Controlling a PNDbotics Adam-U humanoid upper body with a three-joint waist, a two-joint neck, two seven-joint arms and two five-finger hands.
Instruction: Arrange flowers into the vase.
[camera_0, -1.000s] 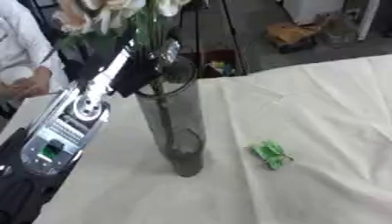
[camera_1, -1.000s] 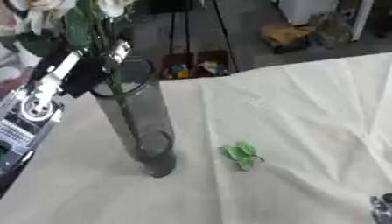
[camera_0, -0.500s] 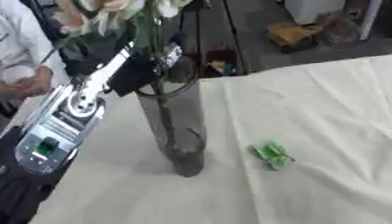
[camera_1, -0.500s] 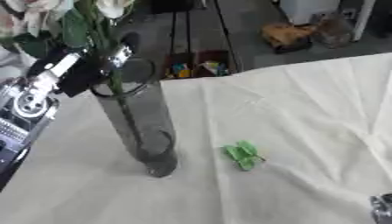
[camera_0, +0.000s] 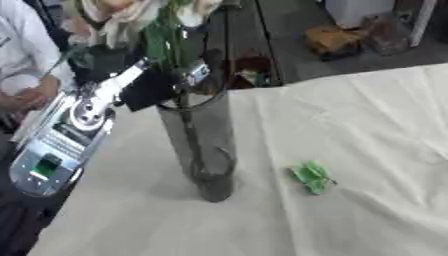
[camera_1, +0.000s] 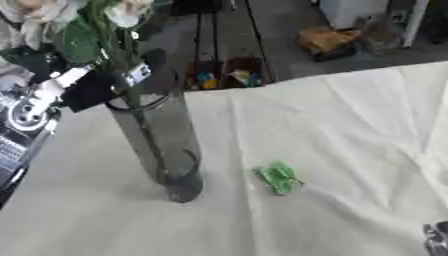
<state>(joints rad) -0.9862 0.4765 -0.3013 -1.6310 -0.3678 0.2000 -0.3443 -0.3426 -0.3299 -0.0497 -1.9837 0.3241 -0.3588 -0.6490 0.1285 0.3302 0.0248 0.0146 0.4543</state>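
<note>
Flowers (camera_0: 131, 20): pale blooms with green leaves, standing above the mouth of the vase (camera_0: 201, 145), their stems running down inside the glass to near its base. They were already in the vase, not lying on the table.

Vase: tall, clear, grey-tinted cylinder, upright on the cloth toward the table's left side.

Left hand (camera_0: 149, 87): black, at the vase's rim, against the stems just below the leaves. It appeared open at the stems, though blur left the exact finger placement uncertain. Silver forearm trailed down toward the lower left.

Right hand (camera_1: 435, 239): only a sliver showed at the lower right corner of the right eye view; whether its fingers were spread or clenched could not be told.

Step in hand, as judged: seating the bunch in the vase, nearly done. The next move likely called for drawing the open hand away from the stems and lifting it straight clear of the rim without tipping the tall vase.

Surroundings: cream tablecloth (camera_0: 367, 125), wrinkled; a small green scrap (camera_0: 311, 177), possibly a fallen leaf, lying on the cloth right of the vase, apart from it. Nothing stood close by the vase; its own height and narrow base seemed the main hazard.
</note>
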